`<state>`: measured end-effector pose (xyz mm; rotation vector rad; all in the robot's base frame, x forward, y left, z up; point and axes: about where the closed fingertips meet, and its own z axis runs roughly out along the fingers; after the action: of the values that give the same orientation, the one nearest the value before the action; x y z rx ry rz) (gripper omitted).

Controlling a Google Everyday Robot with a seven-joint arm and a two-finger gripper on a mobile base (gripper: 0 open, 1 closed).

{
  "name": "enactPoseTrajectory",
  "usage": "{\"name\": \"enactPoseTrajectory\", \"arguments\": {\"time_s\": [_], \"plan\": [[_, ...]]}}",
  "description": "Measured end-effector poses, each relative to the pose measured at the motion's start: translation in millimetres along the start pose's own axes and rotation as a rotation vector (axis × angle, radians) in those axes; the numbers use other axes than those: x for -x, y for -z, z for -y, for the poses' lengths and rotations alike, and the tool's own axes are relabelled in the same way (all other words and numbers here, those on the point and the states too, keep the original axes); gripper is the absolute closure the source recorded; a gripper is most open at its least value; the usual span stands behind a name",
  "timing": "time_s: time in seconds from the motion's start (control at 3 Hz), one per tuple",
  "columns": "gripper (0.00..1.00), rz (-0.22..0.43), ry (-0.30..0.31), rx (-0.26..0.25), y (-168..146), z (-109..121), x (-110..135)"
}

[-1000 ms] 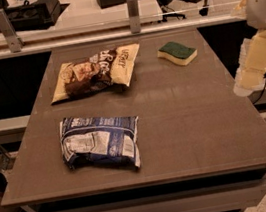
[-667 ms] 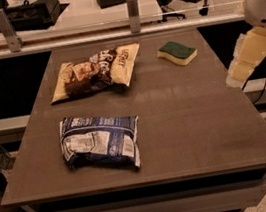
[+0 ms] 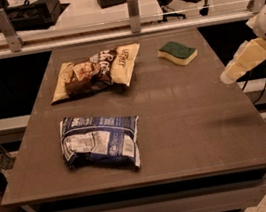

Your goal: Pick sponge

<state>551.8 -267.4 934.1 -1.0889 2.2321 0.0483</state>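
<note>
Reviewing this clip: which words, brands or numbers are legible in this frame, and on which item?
No text can be quoted.
brown and yellow snack bag: dark lettering on its pale right end, too blurred to read.
blue snack bag: white panel of small print, too blurred to read.
sponge: no text visible.
pincer, over the right edge of the table, right of the sponge: no markings visible.

Tan bag, blue bag, print unreadable — end effector, at table's right edge
</note>
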Motion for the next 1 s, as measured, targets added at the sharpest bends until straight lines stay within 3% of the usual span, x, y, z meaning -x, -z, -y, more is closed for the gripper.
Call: {"name": "enactPoseTrajectory", "arguments": {"time_s": [0.33, 1.0], "plan": [[0.00, 0.153, -0.091, -0.016, -21.9, 17.4, -7.3], [0.00, 0.428, -0.171, 0.009, -73.5, 42.3, 10.5]]}}
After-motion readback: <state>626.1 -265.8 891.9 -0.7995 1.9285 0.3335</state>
